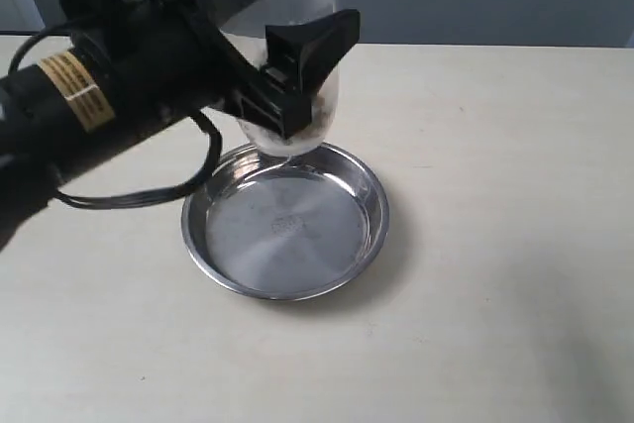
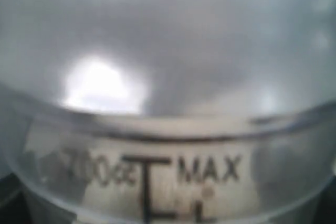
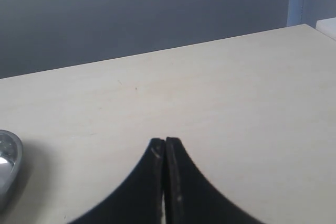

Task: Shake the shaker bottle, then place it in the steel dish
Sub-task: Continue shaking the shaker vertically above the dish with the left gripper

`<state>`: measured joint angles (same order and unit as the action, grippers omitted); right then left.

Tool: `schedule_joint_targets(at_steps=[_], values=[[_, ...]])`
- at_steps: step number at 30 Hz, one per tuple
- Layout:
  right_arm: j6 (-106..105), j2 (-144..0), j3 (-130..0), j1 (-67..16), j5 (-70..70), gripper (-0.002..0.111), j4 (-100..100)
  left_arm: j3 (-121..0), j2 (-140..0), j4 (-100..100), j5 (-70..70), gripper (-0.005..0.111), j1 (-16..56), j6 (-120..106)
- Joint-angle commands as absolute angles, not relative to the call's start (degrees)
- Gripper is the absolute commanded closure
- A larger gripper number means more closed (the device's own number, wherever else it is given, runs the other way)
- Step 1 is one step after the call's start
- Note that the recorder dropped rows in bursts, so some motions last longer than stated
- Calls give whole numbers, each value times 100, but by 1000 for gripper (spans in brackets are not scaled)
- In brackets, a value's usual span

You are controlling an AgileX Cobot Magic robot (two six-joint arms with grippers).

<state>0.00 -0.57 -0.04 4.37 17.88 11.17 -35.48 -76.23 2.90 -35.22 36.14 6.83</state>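
The shaker bottle (image 1: 260,17), clear frosted plastic, hangs in the air with my left gripper (image 1: 297,81) shut on its body. Its top runs out of the exterior view. Brown and white grains show low inside it. Its narrow lower end hovers high above the steel dish (image 1: 369,235), a round shiny pan that lies flat on the table. The bottle's wall (image 2: 173,77), printed with "MAX", fills the left wrist view and hides the fingers there. My right gripper (image 3: 165,141) is shut on nothing, low over bare table, with the dish's edge (image 3: 8,163) off to one side.
A black cable (image 1: 129,197) loops down from the left arm and back up to it. The pale tabletop (image 1: 495,245) runs wide to the right and front. A grey wall (image 3: 142,9) stands behind the table's far edge.
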Motion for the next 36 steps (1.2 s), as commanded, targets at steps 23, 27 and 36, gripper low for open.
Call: schedule_joint_targets(at_steps=[23,27,36], values=[[0,-28,0,455,1743,109,1101,-3641,-9557,33,-3793,106,3586,843],[0,-28,0,455,1743,109,1101,-3688,-9313,426,-4825,106,3600,1139],[0,-28,0,455,1743,109,1099,-3574,-9560,-599,-4266,106,3550,450]])
